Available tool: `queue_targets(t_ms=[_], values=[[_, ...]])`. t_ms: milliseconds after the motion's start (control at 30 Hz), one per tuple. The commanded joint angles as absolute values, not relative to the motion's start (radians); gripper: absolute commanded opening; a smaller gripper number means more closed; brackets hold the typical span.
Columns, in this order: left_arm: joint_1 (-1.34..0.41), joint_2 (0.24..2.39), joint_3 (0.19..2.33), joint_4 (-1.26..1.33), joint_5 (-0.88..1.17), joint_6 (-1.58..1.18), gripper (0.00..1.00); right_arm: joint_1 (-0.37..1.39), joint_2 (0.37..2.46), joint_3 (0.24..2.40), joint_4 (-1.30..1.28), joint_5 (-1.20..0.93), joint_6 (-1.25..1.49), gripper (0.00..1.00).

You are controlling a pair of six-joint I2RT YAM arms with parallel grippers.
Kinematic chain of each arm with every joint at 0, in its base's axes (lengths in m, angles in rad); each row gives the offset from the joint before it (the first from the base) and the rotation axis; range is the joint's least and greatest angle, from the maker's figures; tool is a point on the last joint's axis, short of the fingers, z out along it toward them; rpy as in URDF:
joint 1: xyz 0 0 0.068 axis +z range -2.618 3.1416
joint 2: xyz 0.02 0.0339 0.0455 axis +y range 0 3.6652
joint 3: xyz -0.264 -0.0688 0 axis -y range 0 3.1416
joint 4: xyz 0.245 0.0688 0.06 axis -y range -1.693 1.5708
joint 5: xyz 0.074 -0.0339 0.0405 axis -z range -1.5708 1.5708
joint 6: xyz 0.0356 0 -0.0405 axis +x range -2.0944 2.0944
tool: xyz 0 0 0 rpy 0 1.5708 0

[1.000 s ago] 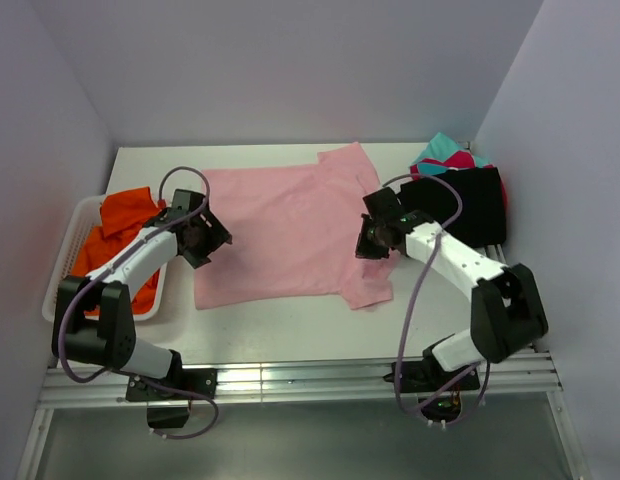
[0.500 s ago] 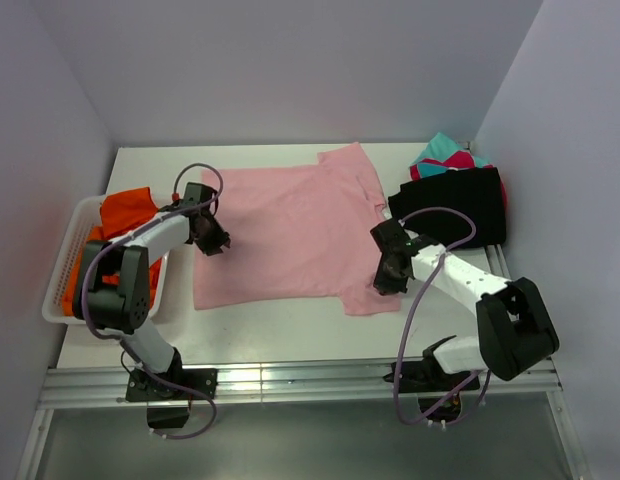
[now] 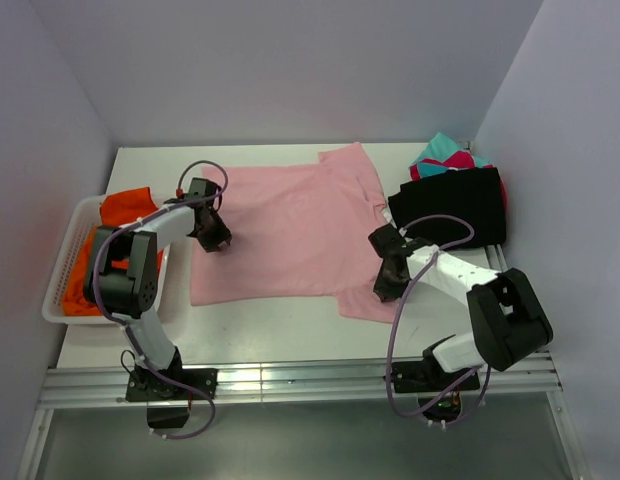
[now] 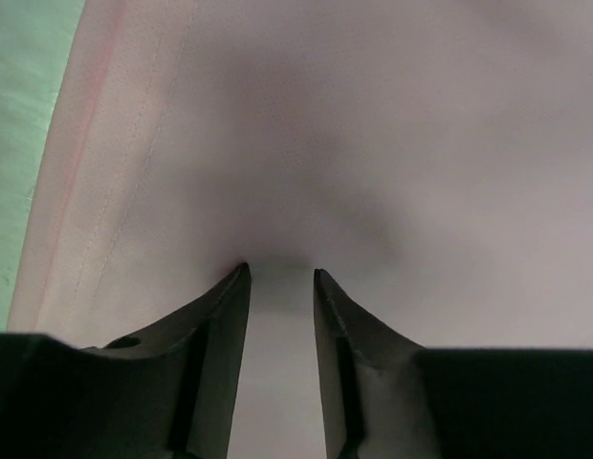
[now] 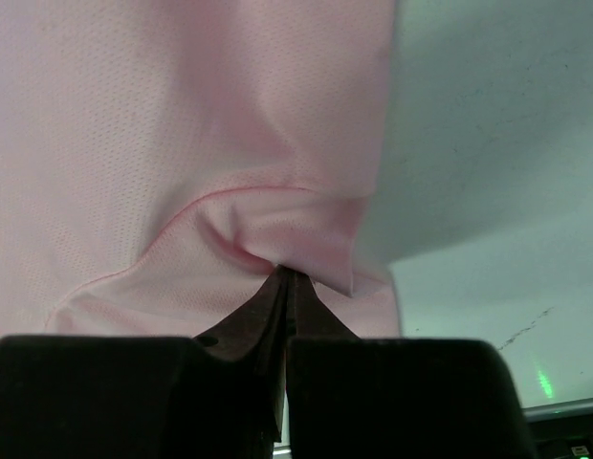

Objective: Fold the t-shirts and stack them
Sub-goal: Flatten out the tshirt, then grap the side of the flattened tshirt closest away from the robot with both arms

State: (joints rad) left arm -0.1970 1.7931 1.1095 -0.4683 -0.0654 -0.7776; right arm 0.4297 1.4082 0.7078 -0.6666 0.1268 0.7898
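A white worktop [image 3: 280, 325] fills the middle of the overhead view, matte and pale. A white plastic mesh basket [image 3: 56, 285] sits at its left edge, close against the left wall [image 3: 40, 150]. The back wall [image 3: 290, 70] and the right wall [image 3: 565, 150] are plain pale lilac-grey. A ribbed metal rail [image 3: 310, 378] runs along the near edge. In the right wrist view the worktop [image 5: 488, 172] shows a fine dark scratch-like line [image 5: 526, 330].
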Motion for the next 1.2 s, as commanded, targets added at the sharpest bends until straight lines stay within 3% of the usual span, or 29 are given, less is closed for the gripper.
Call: queue_targets(t_ms=[0, 100, 133, 200, 233, 267, 333, 533, 867, 1033, 1167], values=[[-0.18, 1.804, 1.146, -0.491, -0.118, -0.759, 0.4, 0.433, 1.394, 0.669, -0.715, 0.183, 0.859, 0.0], [-0.178, 1.775, 1.178, -0.515, -0.15, -0.756, 0.63, 0.433, 1.355, 0.695, -0.765, 0.199, 0.862, 0.03], [-0.178, 1.751, 1.183, -0.52, -0.17, -0.753, 0.76, 0.434, 1.339, 0.739, -0.787, 0.215, 0.858, 0.11], [-0.178, 1.662, 1.203, -0.549, -0.198, -0.755, 0.87, 0.434, 1.28, 0.797, -0.851, 0.268, 0.848, 0.27], [-0.178, 1.632, 1.213, -0.561, -0.21, -0.753, 0.95, 0.434, 1.264, 0.869, -0.874, 0.287, 0.838, 0.44], [-0.178, 1.584, 1.247, -0.581, -0.231, -0.755, 0.99, 0.434, 1.252, 0.909, -0.899, 0.304, 0.833, 0.52], [-0.178, 1.543, 1.284, -0.629, -0.242, -0.753, 0.99, 0.434, 1.238, 1.027, -0.971, 0.339, 0.821, 0.61], [-0.179, 1.393, 1.402, -0.77, -0.265, -0.755, 0.99, 0.434, 1.177, 1.166, -1.075, 0.354, 0.818, 0.61], [-0.273, 0.944, 0.904, -0.905, -0.097, -0.83, 0.85, 0.457, 0.882, 0.813, -1.066, 0.068, 0.838, 0.56], [-0.327, 0.839, 0.723, -1.037, -0.123, -0.923, 0.81, 0.521, 0.71, 0.721, -1.14, 0.041, 0.911, 0.59], [-0.339, 0.805, 0.7, -1.037, -0.152, -1.052, 0.77, 0.522, 0.634, 0.68, -1.132, 0.012, 0.934, 0.61]])
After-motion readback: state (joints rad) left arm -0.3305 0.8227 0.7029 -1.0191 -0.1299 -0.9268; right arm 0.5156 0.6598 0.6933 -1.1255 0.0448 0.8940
